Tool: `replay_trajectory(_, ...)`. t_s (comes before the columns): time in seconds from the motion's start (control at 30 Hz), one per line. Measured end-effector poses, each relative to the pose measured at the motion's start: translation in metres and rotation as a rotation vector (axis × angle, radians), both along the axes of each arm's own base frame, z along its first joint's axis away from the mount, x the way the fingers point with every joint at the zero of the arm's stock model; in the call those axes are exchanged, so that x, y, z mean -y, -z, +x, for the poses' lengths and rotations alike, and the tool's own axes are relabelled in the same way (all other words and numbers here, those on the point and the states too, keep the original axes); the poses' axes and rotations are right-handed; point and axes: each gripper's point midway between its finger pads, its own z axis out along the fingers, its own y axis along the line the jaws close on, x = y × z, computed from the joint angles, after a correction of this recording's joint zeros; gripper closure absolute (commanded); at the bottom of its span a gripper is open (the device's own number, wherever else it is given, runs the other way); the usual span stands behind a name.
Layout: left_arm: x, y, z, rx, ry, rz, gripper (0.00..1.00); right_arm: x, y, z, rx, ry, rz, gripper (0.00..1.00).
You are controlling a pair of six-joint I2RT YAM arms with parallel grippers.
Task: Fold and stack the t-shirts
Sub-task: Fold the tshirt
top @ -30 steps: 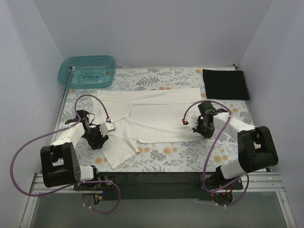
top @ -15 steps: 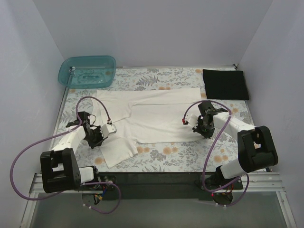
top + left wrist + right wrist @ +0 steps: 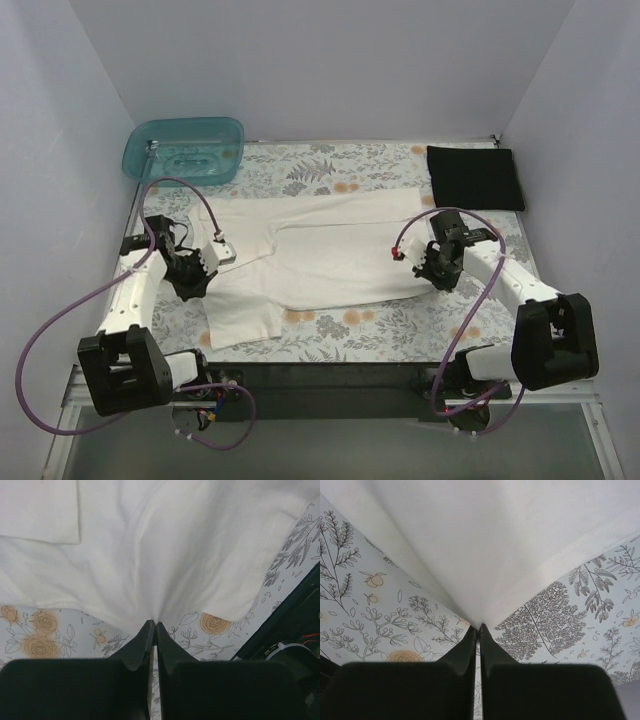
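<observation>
Movement: we note that the left gripper [image 3: 193, 283] has risen and the right gripper [image 3: 438, 278] has shifted a little to the right. The cream t-shirt [image 3: 330, 255] has been drawn out flatter between them.
Left gripper: clenched on the left edge of the cream t-shirt. In the wrist view its jaws meet on a pinch of fabric [image 3: 152, 625], and folds fan out from that pinch.
Right gripper: clenched likewise on the right edge of the same garment [image 3: 477, 627], with the fabric rising away from the pinch in a taut ridge.
Cream t-shirt: we find it spread across the middle of the floral cloth [image 3: 330, 165], long side running left to right. One short sleeve lies toward the near left corner.
Black t-shirt: we record it as a neat folded rectangle [image 3: 475, 178] at the far right corner, apart from the cream one and from both grippers.
Teal tub: it stands at the far left corner [image 3: 185, 150], close beside the cream t-shirt.
</observation>
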Motion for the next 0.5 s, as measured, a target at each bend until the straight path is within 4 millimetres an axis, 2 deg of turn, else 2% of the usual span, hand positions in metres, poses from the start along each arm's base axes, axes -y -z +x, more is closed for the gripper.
replay_trajectory(0.1, 0.001, -0.006, 0.012, -0.012, -0.016, -0.024, 1.0, 0.001, -0.004, 0.007, -0.009, 0.002, 0.003, 0.99)
replay_trajectory(0.5, -0.002, -0.022, 0.073, -0.011, -0.084, -0.08, 1.0, -0.004, -0.016, 0.068, 0.002, 0.007, 0.013, 0.99)
